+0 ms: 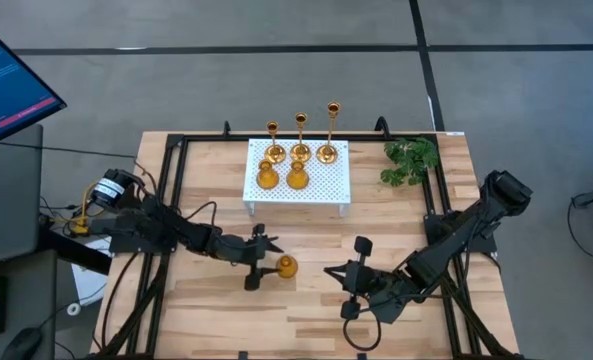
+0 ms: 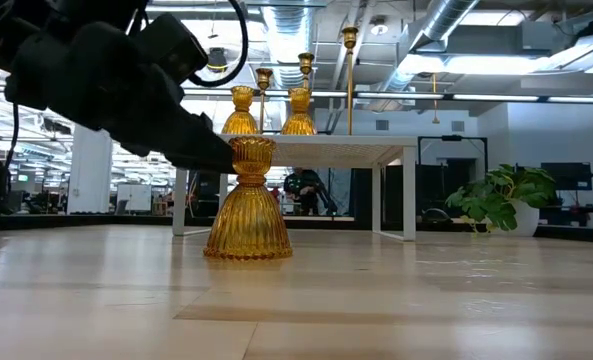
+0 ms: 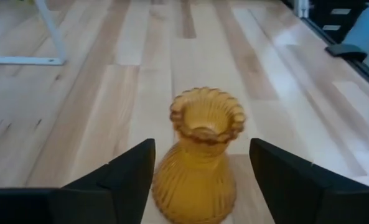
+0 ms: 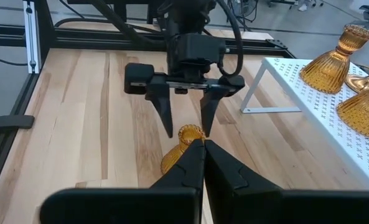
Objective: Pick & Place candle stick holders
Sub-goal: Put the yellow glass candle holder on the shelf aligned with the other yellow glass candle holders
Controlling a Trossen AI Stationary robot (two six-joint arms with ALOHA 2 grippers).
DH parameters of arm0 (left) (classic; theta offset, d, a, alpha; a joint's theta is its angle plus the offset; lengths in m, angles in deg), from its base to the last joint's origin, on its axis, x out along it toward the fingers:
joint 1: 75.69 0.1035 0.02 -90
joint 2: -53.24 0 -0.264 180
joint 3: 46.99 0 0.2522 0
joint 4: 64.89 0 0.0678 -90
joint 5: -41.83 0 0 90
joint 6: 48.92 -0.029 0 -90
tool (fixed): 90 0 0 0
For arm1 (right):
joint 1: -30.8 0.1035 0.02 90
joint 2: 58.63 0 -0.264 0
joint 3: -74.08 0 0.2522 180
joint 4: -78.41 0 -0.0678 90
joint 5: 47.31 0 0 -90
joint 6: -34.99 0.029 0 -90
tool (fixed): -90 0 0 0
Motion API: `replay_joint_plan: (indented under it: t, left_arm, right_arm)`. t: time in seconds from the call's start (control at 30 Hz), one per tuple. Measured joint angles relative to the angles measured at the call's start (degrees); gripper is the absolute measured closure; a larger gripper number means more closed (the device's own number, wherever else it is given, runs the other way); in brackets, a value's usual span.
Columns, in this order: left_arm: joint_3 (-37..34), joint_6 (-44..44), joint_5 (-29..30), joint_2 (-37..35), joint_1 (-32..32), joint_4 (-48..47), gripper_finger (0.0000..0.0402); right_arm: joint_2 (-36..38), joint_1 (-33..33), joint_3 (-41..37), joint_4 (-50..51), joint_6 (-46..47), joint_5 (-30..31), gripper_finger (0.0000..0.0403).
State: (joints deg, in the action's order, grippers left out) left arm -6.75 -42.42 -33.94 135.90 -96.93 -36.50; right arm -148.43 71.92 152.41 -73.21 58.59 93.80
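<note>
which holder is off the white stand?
The short amber holder on the bare wood, between the open left end effector fingers. The other five sit on the white stand.

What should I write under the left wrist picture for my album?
The left claw, fingers open, around a ribbed amber candle holder standing upright on the wooden table.
</note>
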Motion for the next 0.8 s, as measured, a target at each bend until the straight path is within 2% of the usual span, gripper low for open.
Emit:
replay_joint_plan:
  t: [0.13, 0.37, 0.53, 0.67, 0.8]
  left_arm:
    - [0.0, 0.0, -0.6, 0.5, 0.1, 1.5, 0.0135]
    - [1.1, -0.1, -0.6, 8.5, 0.2, 8.2, 0.0136]
    - [2.6, -0.2, -0.6, 9.8, 0.8, 9.1, 0.014]
    - [3.0, -0.1, -0.7, 9.8, 1.0, 9.4, 0.0157]
    - [3.0, -0.1, -0.6, 9.8, 1.0, 9.4, 0.0192]
  right_arm:
    - [0.0, 0.0, 0.0, 0.0, 0.0, 0.0, 0.0403]
    - [0.0, -0.5, 0.0, -0.1, 0.0, 0.1, 0.0403]
    - [0.0, -0.5, 0.0, -0.1, 0.0, 0.1, 0.0403]
    - [0.0, -0.5, 0.0, -0.2, 0.0, 0.1, 0.0403]
    - [0.0, -0.5, 0.0, -0.1, 0.0, 0.1, 0.0403]
